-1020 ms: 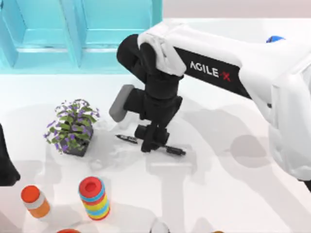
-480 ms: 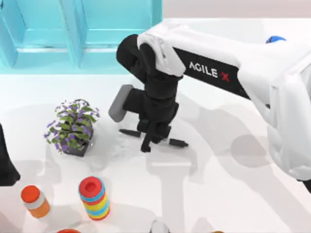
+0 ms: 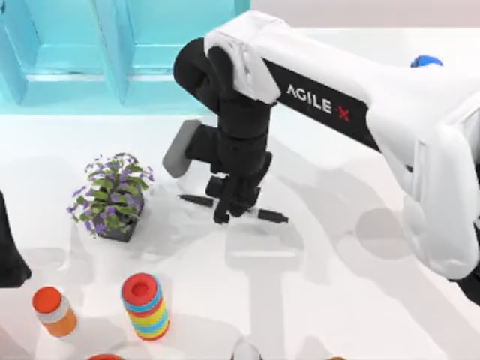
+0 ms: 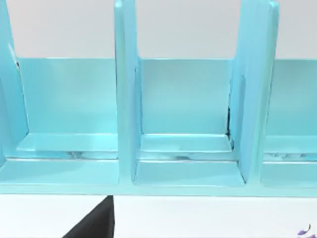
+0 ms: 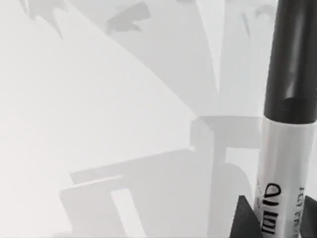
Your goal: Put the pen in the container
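Note:
The pen, a white-grey barrel with black ends, hangs nearly level just above the table's middle, its shadow under it. My right gripper reaches down from the right arm and is shut on the pen's middle. In the right wrist view the pen runs away from the dark fingertips, black cap farthest out, lettering near the grip. The container, a turquoise rack with upright dividers, stands at the back left; its compartments face the left wrist camera. My left arm is parked at the left edge.
A potted plant with purple flowers stands left of the pen. A stack of coloured rings and an orange-capped bottle stand at the front left. A blue object peeks out behind the right arm.
The right gripper has risen and drifted toward the back left with the pen held in it. The pen has left the table. The left arm has not moved.

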Robot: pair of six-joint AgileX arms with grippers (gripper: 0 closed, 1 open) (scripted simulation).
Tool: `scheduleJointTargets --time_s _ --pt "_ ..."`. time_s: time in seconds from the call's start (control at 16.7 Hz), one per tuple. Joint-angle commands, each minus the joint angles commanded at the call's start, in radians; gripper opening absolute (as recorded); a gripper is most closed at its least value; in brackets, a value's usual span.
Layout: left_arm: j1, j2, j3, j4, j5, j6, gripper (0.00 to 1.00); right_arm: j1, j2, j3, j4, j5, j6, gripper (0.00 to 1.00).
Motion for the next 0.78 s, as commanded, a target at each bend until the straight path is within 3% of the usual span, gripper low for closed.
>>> scheduleJointTargets --time_s 0.42,0.78 --pt "0.000 0.000 0.000 0.000 0.000 0.000 1.00 -0.004 0.088 0.452 -0.331 0.001 0.002 0.00" --pt "0.000 0.000 0.000 0.000 0.000 0.000 1.00 -0.007 0.101 0.524 -0.398 0.001 0.004 0.00"
